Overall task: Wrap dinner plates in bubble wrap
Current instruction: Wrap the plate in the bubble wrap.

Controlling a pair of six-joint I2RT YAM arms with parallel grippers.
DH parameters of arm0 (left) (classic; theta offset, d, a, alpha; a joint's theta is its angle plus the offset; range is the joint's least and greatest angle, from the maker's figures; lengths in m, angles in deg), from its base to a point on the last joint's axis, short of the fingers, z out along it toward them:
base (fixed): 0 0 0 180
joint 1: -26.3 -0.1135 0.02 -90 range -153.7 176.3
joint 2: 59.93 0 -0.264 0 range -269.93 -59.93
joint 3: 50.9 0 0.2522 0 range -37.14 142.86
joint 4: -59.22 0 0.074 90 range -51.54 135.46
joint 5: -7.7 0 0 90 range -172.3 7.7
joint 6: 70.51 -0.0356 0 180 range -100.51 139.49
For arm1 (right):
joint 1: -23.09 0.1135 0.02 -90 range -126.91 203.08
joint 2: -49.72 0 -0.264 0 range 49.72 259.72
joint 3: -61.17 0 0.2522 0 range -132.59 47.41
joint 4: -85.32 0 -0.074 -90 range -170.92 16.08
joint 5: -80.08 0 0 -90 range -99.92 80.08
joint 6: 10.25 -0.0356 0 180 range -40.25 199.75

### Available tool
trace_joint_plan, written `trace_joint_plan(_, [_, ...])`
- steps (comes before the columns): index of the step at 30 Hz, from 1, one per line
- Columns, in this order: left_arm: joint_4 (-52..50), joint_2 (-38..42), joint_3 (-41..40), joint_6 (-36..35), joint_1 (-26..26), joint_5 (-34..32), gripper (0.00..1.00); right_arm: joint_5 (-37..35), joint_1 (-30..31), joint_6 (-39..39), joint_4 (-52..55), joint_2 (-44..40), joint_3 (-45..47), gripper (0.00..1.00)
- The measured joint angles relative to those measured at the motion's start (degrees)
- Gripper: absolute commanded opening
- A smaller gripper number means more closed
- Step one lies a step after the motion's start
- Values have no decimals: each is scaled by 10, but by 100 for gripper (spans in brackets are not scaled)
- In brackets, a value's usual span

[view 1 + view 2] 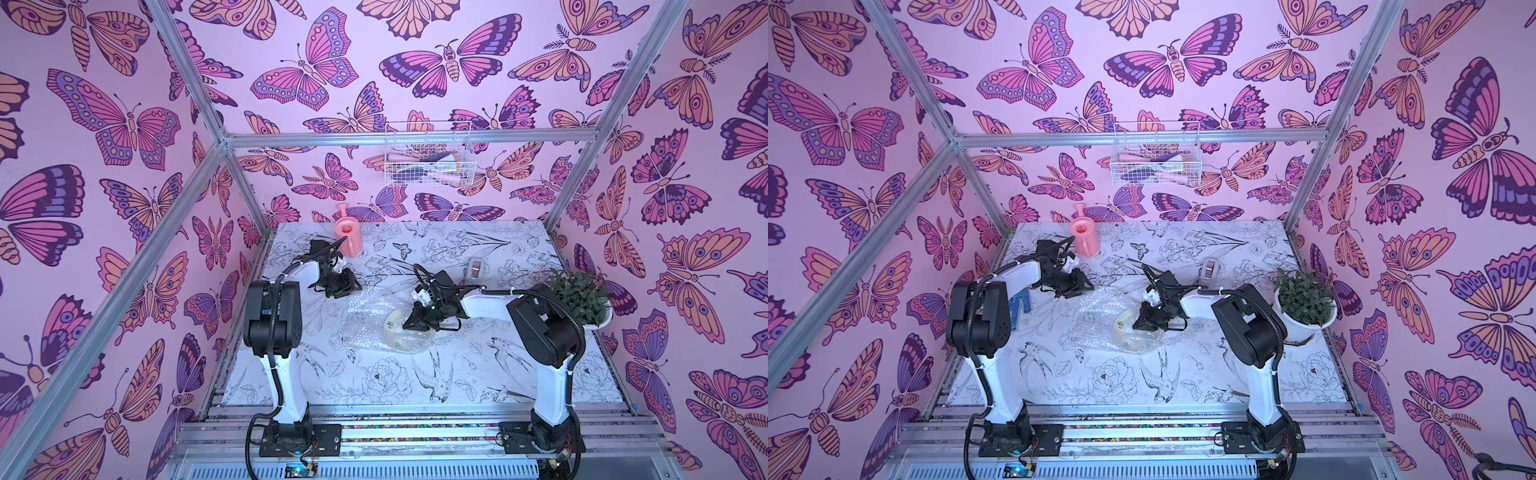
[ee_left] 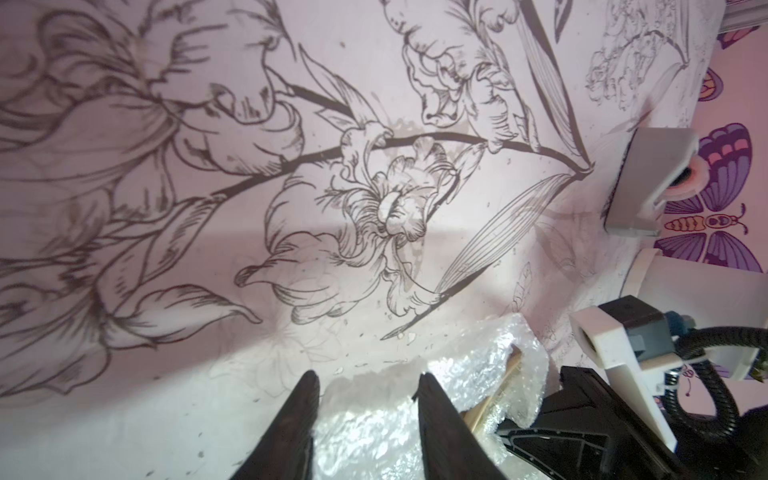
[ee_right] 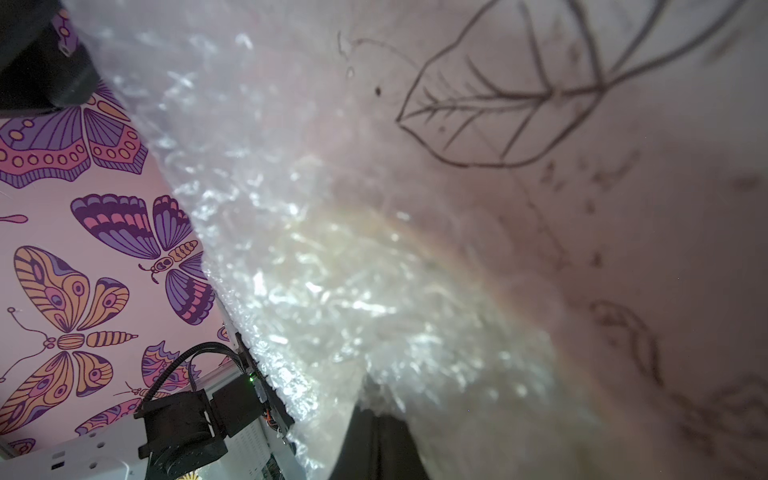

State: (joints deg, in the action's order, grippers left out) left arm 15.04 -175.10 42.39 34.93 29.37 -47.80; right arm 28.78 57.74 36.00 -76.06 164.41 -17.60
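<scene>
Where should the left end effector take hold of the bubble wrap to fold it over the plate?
Pinch the crumpled far-left edge of the bubble wrap, probably from above, where the open left end effector hovers. That edge lies free and puffed up, clear of the plate.

The left hand (image 2: 368,376) is tilted downward with its fingers parted, while the right hand (image 1: 410,325), facing it, angles lower with fingers closed together.

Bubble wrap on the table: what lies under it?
A cream plate shows through the bubble wrap, partly covered. Whether anything else lies beneath the crinkled folds cannot be seen.
</scene>
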Motion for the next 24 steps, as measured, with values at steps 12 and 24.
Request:
trace_joint_plan(12, [20,83,-77,12,11,47,0,2,0,-10,-13,0,6,0])
trace_joint_plan(24, [120,141,-131,108,170,125,0,5,0,-21,-35,0,16,0])
